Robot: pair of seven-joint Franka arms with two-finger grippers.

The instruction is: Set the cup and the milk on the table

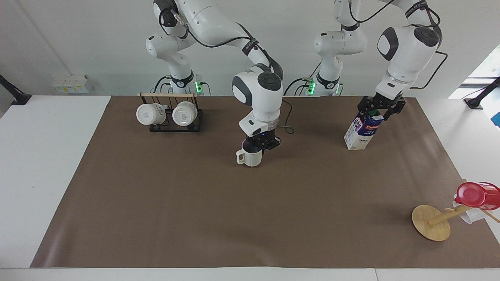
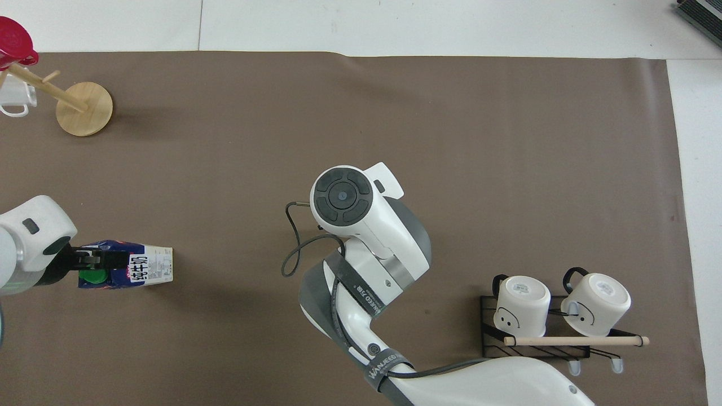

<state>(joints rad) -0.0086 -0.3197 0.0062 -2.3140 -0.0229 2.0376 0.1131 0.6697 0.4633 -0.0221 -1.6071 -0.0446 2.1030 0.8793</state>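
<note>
Nearest the robots, a black wire rack (image 1: 175,124) w/ a wooden rail sat at the right arm's end of the brown mat (image 1: 156,203); two white mugs (image 1: 150,114) (image 1: 184,113) hung on it bottoms out, side by side.

Toward the left arm's end, about level w/ the rack, the milk (image 1: 361,132) stood on the mat, leaning a bit, green cap up. The left claw (image 1: 379,111) straddled the carton's top around the cap; its fingers stood wide apart. Whether they pressed the carton couldn't be told from either view, prob. just flanking it.

Farther out, approx. mid-mat, the right arm reached in from its base past the rack. The right claw (image 1: 261,145) pointed down, pinched fully closed on the rim of the cup (image 1: 250,157), on the side away from the handle. The cup was upright, dark inside showing, handle toward the right arm's end. Its base looked at or just above the mat; contact not clear. In the overhead view the arm's wrist hid cup and claw entirely.

Farthest out, at the mat corner on the left arm's end, a wooden peg stand (image 1: 431,222) w/ round base carried a red cup (image 1: 476,194) and a white mug (image 2: 14,101) on its pegs. The white desk (image 1: 43,164) showed bare around the mat.
</note>
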